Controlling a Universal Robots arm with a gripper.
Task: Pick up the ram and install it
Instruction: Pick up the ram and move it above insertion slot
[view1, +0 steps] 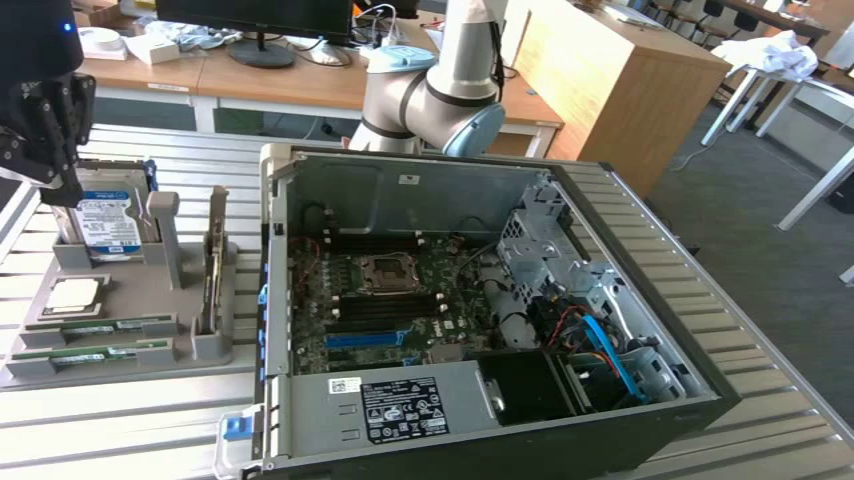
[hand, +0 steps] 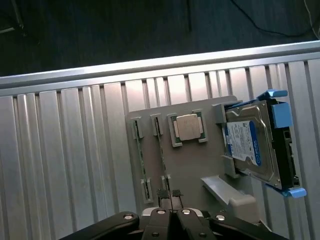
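At the gripper (hand: 170, 199): clenched on nothing; you have it hovering above the tray (hand: 200, 165).
Ram (hand: 161, 150): lying in its tray slot, just beside a second stick (hand: 139, 155); not picked up.
Tray contents: both sticks, a processor chip (hand: 188, 127), a hard drive (hand: 247, 145) standing in its bracket.
Computer case (view1: 400, 190): open, motherboard (view1: 400, 310) exposed; memory slots appear unfilled.
Progress: your pickup and installation both remain.

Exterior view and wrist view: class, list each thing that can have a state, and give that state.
computer case: open, side panel off.
ram sticks: lying in the holder's slots, not installed.
processor chip: seated in its holder recess.
hard drive: standing on edge in the holder.
gripper: shut, above the holder.
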